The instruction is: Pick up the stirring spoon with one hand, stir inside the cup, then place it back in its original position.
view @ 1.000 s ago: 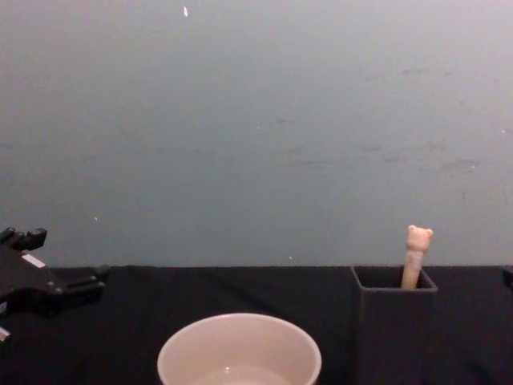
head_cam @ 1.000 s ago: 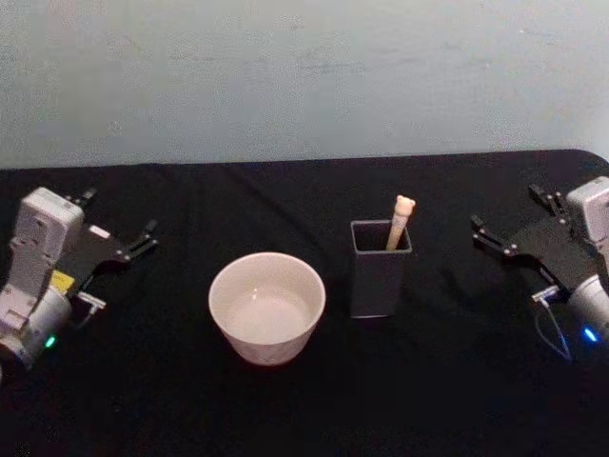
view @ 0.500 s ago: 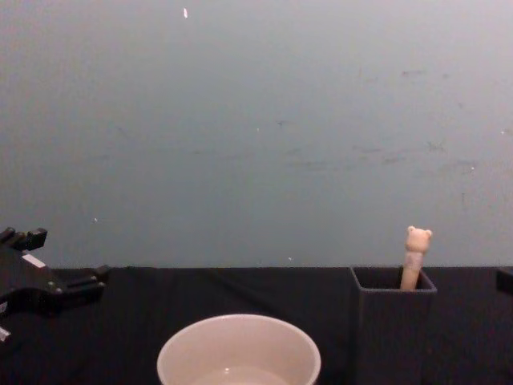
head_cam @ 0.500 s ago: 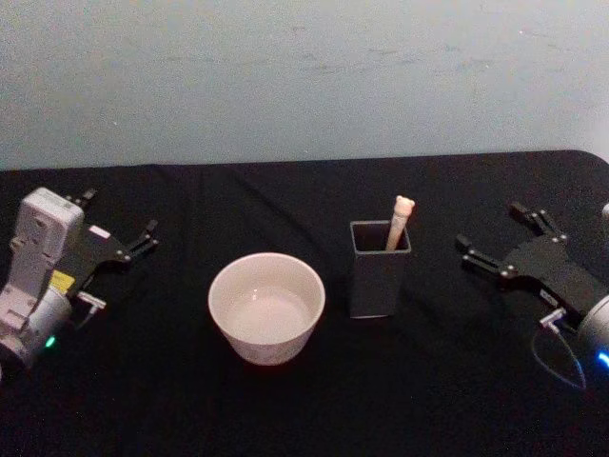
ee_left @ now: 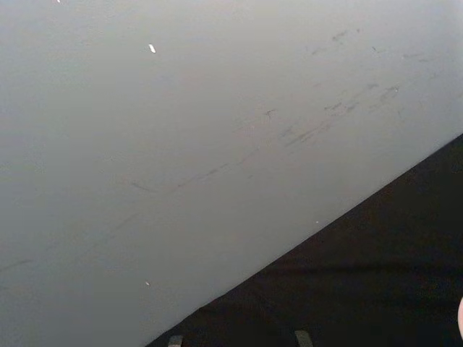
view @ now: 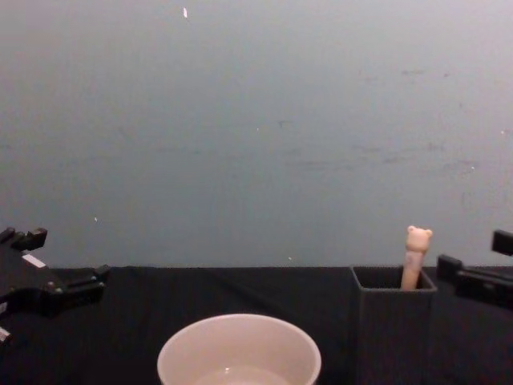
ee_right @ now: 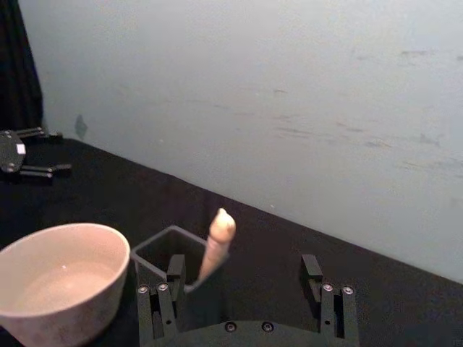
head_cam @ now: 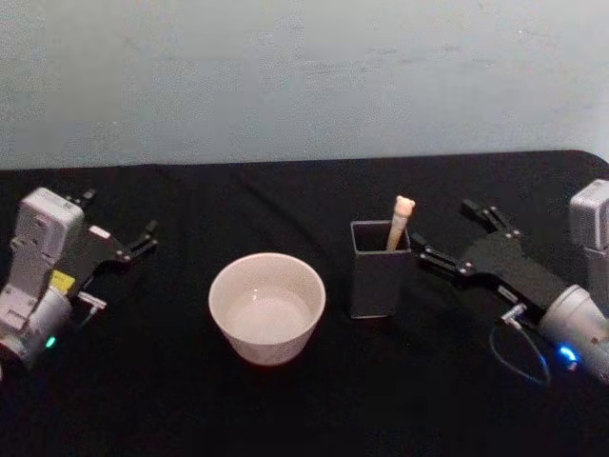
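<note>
The stirring spoon [head_cam: 401, 221] stands in a dark grey square holder [head_cam: 379, 286], its cream handle and bear head [view: 417, 239] poking above the rim; its bowl is hidden inside. To the left of the holder sits the cream-white cup [head_cam: 267, 347], seen also in the chest view [view: 180, 365]. My right gripper [head_cam: 442, 230] is open just right of the holder, level with the spoon's handle and apart from it. In the right wrist view the spoon [ee_right: 217, 242] rises between the right gripper's [ee_right: 242, 266] spread fingers, farther off. My left gripper [head_cam: 119, 214] rests open at the table's left.
A black cloth covers the table [head_cam: 171, 400], with a pale grey-blue wall [head_cam: 285, 76] right behind its back edge. The holder [ee_right: 155, 249] and the cup [ee_right: 72, 322] stand close together, a narrow gap between them. Bare cloth lies in front of both.
My right gripper has swung in from the table's right edge toward the holder and now sits just beside it. The left arm, cup and spoon have not moved.
</note>
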Controlling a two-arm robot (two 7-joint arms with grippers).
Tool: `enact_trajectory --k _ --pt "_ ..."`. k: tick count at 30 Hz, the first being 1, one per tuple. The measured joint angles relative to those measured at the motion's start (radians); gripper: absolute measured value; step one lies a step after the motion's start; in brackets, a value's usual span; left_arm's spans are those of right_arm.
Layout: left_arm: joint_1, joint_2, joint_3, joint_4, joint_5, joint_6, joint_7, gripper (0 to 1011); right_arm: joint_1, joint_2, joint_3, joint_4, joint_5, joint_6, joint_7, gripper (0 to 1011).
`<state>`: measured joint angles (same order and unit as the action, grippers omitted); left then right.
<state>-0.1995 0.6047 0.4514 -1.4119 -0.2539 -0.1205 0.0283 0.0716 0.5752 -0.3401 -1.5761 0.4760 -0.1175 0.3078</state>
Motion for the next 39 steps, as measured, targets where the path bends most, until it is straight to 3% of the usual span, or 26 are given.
enact_trajectory --k 10,20,29,39 --pt "0.000 0.000 0.000 0.000 0.000 0.000 0.000 1002 0.064 -0.070 -0.012 0.065 -0.006 0.015 0.048 1000" --pt "0.000 0.000 0.000 0.000 0.000 0.000 0.000 1001 0.115 -0.117 -0.012 0.122 -0.010 0.044 0.087 1000" --pt "0.000 0.000 0.000 0.000 0.000 0.000 0.000 1001 0.127 -0.145 -0.001 0.144 -0.016 0.063 0.109 1000" --pt "0.000 0.000 0.000 0.000 0.000 0.000 0.000 1001 0.127 -0.147 0.000 0.145 -0.017 0.064 0.110 1002"
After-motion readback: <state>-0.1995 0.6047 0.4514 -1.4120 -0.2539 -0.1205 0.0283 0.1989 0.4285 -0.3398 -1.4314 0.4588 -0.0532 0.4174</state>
